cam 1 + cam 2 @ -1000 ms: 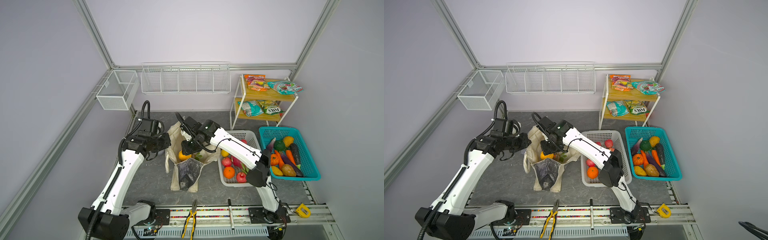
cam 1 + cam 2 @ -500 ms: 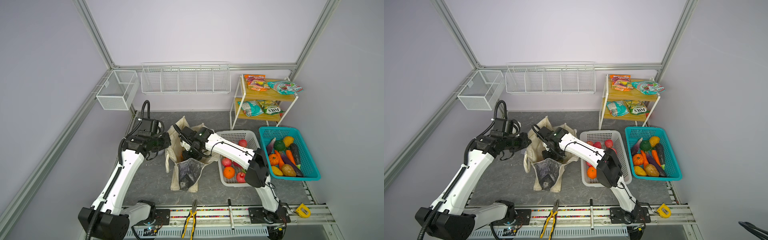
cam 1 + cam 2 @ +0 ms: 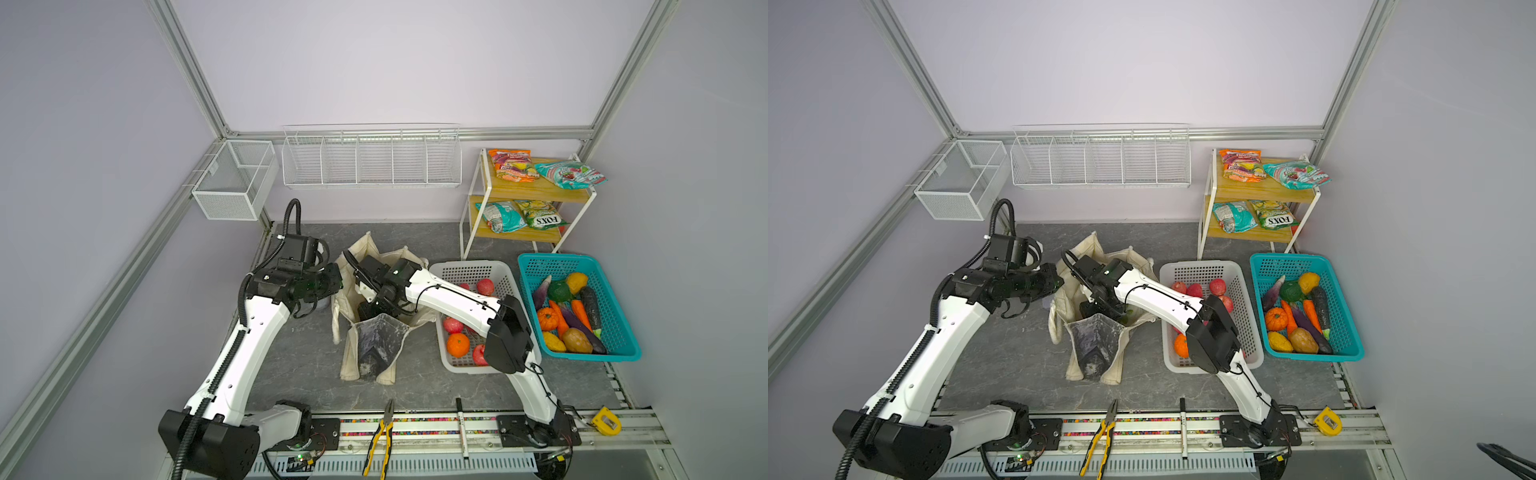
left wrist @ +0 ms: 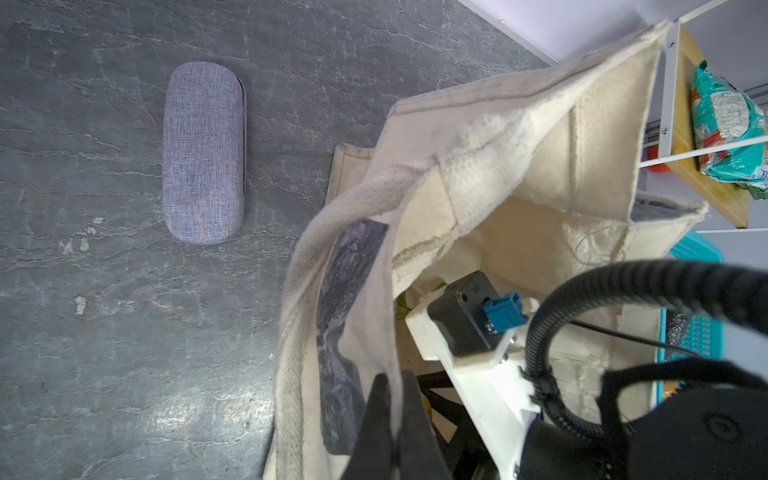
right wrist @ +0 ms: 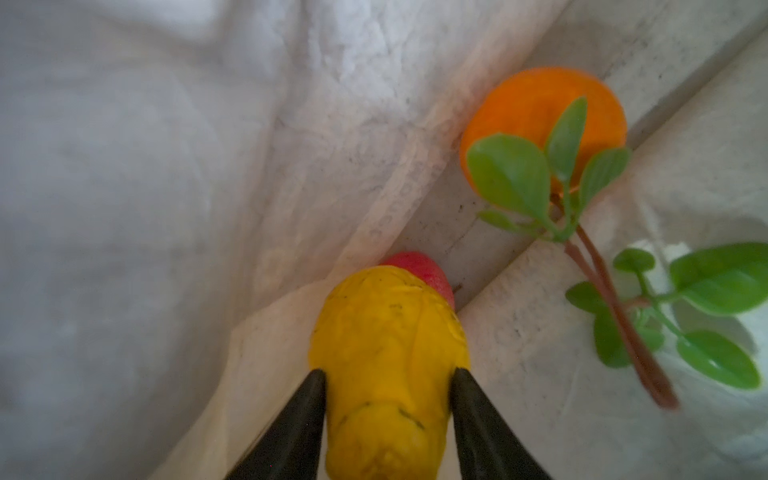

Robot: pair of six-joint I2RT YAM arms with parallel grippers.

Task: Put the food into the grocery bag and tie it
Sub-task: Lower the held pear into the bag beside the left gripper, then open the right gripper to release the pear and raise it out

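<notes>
Three pieces of food show inside the grocery bag (image 5: 187,158) in the right wrist view: an orange fruit (image 5: 536,112) and a red fruit (image 5: 432,276) lying in the cloth folds, and a yellow fruit (image 5: 386,324) over the red one. A green leafy sprig (image 5: 582,232) lies by the orange fruit.

Right gripper (image 5: 388,370): deep in the bag, fingers pressed on both flanks of the yellow fruit, grasping it. Release not yet made.

Left gripper (image 4: 392,376): clenched on the bag's rim cloth, holding the mouth open. In both top views the bag (image 3: 378,340) (image 3: 1096,345) stands mid-counter, mouth up, strap handles slack and untied.

Outward from the bag, on the right arm's side:
- white basket (image 3: 469,272), just beside the bag, with several red fruits (image 3: 484,286) and an orange (image 3: 457,345).
- teal basket (image 3: 557,259), beyond the white one, full of mixed vegetables.
- shelf rack (image 3: 536,192), behind both baskets, carrying four snack packets (image 3: 513,166).

On the bag's other side, a grey fabric case (image 4: 203,153) lies on the counter (image 4: 124,332), apart from the bag. Not food, by the look of it.

Judgement on progress: early. Few items are bagged; one is about to be dropped. Most of the fruit, all the vegetables and every packet sit outside. Tying the handles comes last and has not begun.
</notes>
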